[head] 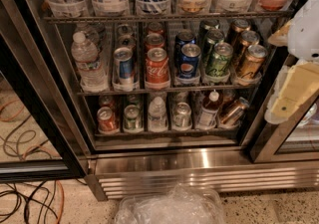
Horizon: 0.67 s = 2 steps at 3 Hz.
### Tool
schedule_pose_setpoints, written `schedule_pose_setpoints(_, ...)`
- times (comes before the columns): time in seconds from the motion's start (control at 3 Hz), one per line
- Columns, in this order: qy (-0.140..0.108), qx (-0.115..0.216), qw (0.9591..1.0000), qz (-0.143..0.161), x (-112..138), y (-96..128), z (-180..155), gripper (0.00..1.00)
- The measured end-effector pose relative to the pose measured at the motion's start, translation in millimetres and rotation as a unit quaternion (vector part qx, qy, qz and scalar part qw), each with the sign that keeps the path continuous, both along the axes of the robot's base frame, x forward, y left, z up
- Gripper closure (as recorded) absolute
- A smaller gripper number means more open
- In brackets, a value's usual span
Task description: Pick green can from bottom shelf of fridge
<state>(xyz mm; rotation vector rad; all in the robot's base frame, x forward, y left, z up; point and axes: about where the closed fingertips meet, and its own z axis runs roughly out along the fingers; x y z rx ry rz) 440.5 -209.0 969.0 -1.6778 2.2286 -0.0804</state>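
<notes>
The green can (132,117) stands straight up on the dim bottom shelf (164,131), and the gripper (295,91) at the right is cut off, so I cannot tell how wide.

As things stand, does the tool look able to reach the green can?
Probably yes: the green can stands at the front of the bottom shelf with nothing before it; the tool hangs outside the fridge, at right.

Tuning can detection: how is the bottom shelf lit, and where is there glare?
Camera view: the bottom shelf is dim, shadowed under the rack above; the green can looks dull yet distinguishable; glare streaks the steel base of the fridge; the hand shows pale at the right edge.
</notes>
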Motion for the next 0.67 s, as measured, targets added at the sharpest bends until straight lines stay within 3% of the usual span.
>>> schedule_pose_setpoints(0.33,-0.004,0.05,0.9981,-0.036,3.0,18.1,-27.3,0.0)
schedule_pose_setpoints(0.67,-0.021,0.053,0.9976,-0.038,10.2,19.8,-24.3,0.0)
